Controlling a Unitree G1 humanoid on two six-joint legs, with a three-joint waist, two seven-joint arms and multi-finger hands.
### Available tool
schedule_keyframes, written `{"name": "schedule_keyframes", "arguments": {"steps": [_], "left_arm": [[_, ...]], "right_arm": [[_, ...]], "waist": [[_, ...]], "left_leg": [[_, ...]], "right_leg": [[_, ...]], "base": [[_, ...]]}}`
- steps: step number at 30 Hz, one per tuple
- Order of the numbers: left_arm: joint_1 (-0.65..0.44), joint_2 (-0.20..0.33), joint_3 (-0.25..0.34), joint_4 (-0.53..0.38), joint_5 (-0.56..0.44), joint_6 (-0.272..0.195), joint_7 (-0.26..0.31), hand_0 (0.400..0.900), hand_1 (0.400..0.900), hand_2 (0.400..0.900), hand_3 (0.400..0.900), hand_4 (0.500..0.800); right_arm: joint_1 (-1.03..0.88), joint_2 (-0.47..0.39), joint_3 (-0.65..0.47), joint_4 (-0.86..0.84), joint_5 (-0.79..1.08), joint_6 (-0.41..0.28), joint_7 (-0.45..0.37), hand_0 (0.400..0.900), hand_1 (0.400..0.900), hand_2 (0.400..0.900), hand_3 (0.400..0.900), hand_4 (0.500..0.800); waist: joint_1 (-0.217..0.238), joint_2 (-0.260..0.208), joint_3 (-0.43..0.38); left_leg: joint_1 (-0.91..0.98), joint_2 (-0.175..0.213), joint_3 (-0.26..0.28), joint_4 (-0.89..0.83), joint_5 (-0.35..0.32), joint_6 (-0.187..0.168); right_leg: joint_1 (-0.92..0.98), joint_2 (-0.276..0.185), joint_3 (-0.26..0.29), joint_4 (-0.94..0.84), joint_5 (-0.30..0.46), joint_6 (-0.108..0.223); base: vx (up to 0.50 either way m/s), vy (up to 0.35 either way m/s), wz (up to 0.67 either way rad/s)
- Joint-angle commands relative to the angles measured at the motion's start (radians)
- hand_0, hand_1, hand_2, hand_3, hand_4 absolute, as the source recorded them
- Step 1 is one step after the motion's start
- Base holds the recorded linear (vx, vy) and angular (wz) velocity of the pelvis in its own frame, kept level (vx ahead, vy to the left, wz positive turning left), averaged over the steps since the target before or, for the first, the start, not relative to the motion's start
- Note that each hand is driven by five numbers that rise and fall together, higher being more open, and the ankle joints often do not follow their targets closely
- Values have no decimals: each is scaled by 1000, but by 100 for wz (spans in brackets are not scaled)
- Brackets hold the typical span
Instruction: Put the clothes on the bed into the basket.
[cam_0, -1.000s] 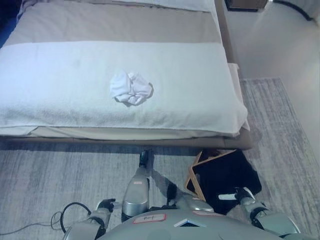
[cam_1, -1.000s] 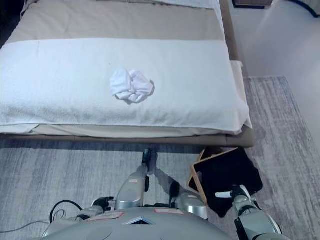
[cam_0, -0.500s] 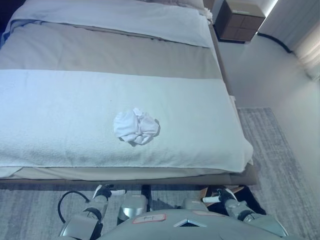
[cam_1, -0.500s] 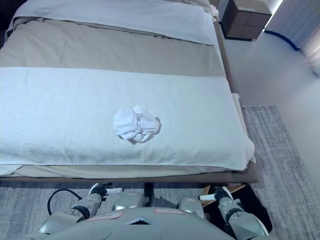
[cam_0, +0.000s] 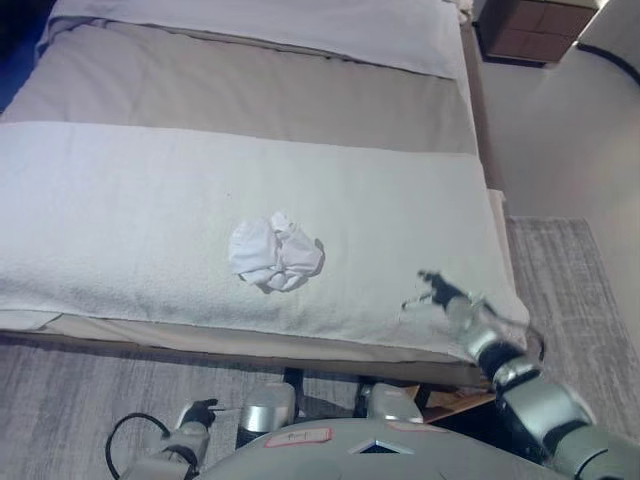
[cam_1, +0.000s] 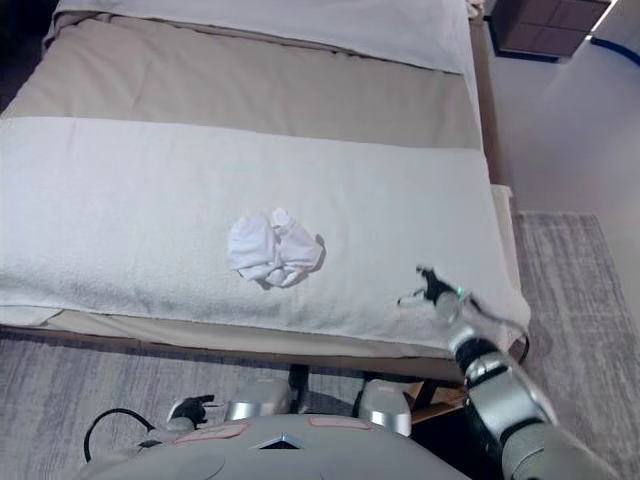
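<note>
A crumpled white garment (cam_0: 275, 253) lies on the white blanket (cam_0: 130, 220) near the bed's front edge. My right hand (cam_0: 440, 295) is raised over the blanket's front right part, well to the right of the garment and apart from it, fingers spread and empty. My left hand (cam_0: 195, 415) hangs low by the floor at the bottom left, holding nothing, fingers relaxed. The basket (cam_0: 455, 402) shows only as a sliver of wooden rim with dark lining below the bed's right corner, mostly hidden behind my right arm.
The bed fills most of the view, with a beige sheet (cam_0: 250, 85) and pillow further back. A dark nightstand (cam_0: 535, 28) stands at the top right. Grey carpet (cam_0: 70, 390) lies in front of the bed and to its right.
My right hand has risen from beside the basket to above the blanket's front right part. The camera has shifted. The garment has not moved.
</note>
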Motion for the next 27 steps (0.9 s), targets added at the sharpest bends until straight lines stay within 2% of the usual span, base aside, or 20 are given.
{"name": "schedule_keyframes", "arguments": {"steps": [1, 9, 12, 13, 18, 19, 22, 27], "left_arm": [[-62, 12, -53, 36, -4, -3, 44, 900, 900, 900, 900, 800], [-80, 9, -93, 27, -36, 0, 76, 900, 900, 900, 900, 800], [-107, 26, -105, 17, -55, -6, 88, 900, 900, 900, 900, 800], [-130, 35, -114, 12, -68, -9, 98, 900, 900, 900, 900, 800], [-164, 48, -126, 9, -87, -11, 111, 900, 900, 900, 900, 800], [-181, 55, -130, 4, -99, -13, 117, 900, 900, 900, 900, 800], [-194, 60, -134, 3, -108, -14, 122, 900, 900, 900, 900, 800], [-234, 81, -139, -16, -155, -23, 136, 900, 900, 900, 900, 800]], "right_arm": [[-220, 25, 86, 14, -8, -26, -42, 900, 900, 900, 900, 800], [-449, 141, 137, 117, 25, -13, -61, 900, 900, 900, 900, 800], [-511, 170, 144, 135, 48, -14, -67, 900, 900, 900, 900, 800], [-539, 184, 149, 150, 60, -13, -71, 900, 900, 900, 900, 800], [-582, 202, 161, 160, 71, -9, -68, 900, 900, 900, 900, 800], [-601, 210, 164, 162, 82, -8, -71, 900, 900, 900, 900, 800], [-615, 219, 167, 168, 90, -9, -75, 900, 900, 900, 900, 800], [-674, 201, 176, 186, 115, -12, -88, 900, 900, 900, 900, 800]], "waist": [[42, 2, -9], [103, 3, 9], [124, 12, 45], [143, 20, 70], [171, 26, 105], [189, 27, 128], [199, 26, 145], [246, 40, 224]], "left_leg": [[-62, 49, 10, -26, 41, -42], [-102, 51, -18, -26, 49, -49], [-131, 48, -45, -26, 61, -46], [-153, 43, -70, -26, 73, -45], [-189, 32, -114, -26, 92, -45], [-213, 27, -133, -16, 99, -45], [-233, 23, -147, -2, 103, -45], [-362, -15, -194, 121, 92, -43]], "right_leg": [[-19, -45, -6, 89, -44, 30], [-26, -57, -42, 102, -57, 36], [-67, -67, -50, 157, -74, 32], [-81, -72, -64, 176, -84, 30], [-100, -80, -100, 200, -104, 27], [-115, -83, -116, 217, -112, 24], [-129, -91, -126, 240, -120, 23], [-200, -128, -158, 334, -151, 16]], "base": [[3, -55, 22], [4, -14, 18], [-103, 17, 35], [-98, 8, 38], [-52, -3, 40], [-56, -11, 40], [-65, 1, 27], [-118, 8, 36]]}}
